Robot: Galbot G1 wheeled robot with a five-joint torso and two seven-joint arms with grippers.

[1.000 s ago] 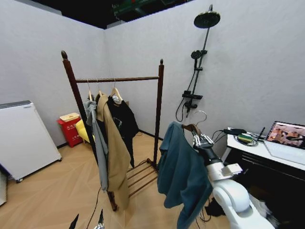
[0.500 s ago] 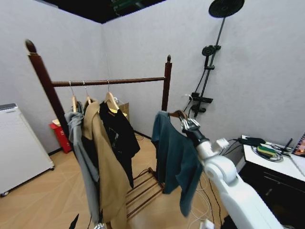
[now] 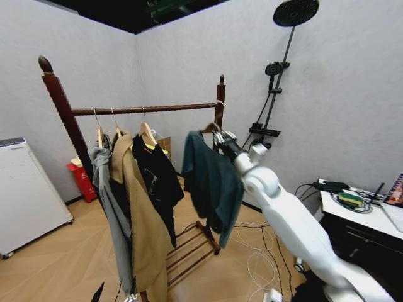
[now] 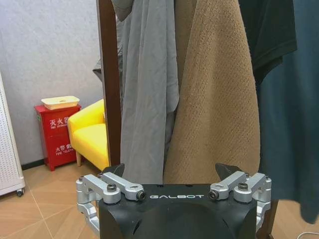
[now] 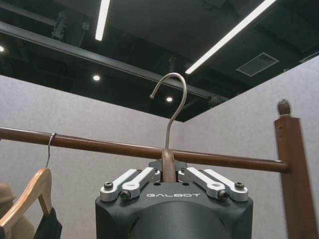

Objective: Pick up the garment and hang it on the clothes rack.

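Grey-walled room, right end effector (image 3: 220,134) clamped on garment (image 3: 211,182) hanger near clothes rack (image 3: 145,109).

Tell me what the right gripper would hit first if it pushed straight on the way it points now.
Probably the clothes rack: its horizontal bar crosses just beyond the right gripper, shut on the hanger of the garment. The hanger's hook rises past the bar and would likely meet it first; depth is unclear.

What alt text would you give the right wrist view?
The right gripper is shut on a wooden hanger, its metal hook raised just above the clothes rack bar. Another hanger already hangs on the bar.
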